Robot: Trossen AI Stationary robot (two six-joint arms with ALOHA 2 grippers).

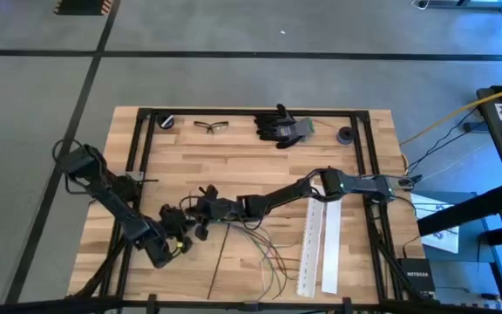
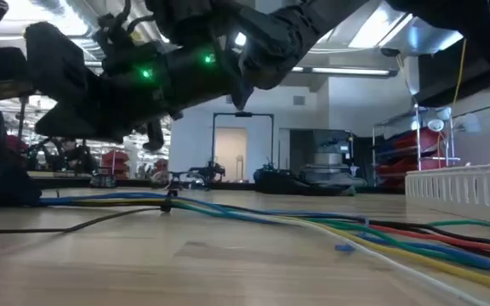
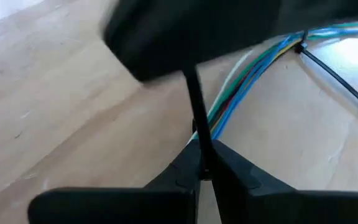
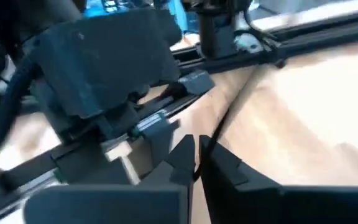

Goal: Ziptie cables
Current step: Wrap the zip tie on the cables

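Several thin coloured cables (image 1: pixel 260 249) lie fanned out on the wooden table, gathered into a bundle (image 3: pixel 247 68) at their left end. A black tie (image 2: pixel 168 205) sits around the bundle, and its tail trails over the table. My left gripper (image 1: pixel 181 237) is shut on a thin black zip tie strip (image 3: pixel 194 112) just left of the bundle. My right gripper (image 1: pixel 200 212) hovers right beside it, over the bundle's end, shut on a thin strand (image 4: pixel 229 112). My left gripper pinches the black zip tie strip (image 3: pixel 201 149) between its two fingertips. The strip runs straight on from the fingers, above the table, and ends under a dark blurred shape. My right gripper pinches a thin strand (image 4: pixel 205 146) at its fingertips. The strand runs on ahead over the wood. I cannot tell what it is.
Two long white strips, only the left one perforated, lie to the right of the cables. At the far edge are black gloves (image 1: pixel 284 127), safety glasses (image 1: pixel 211 126) and two small black rolls (image 1: pixel 167 120) (image 1: pixel 346 134). A black frame (image 1: pixel 146 139) borders the table.
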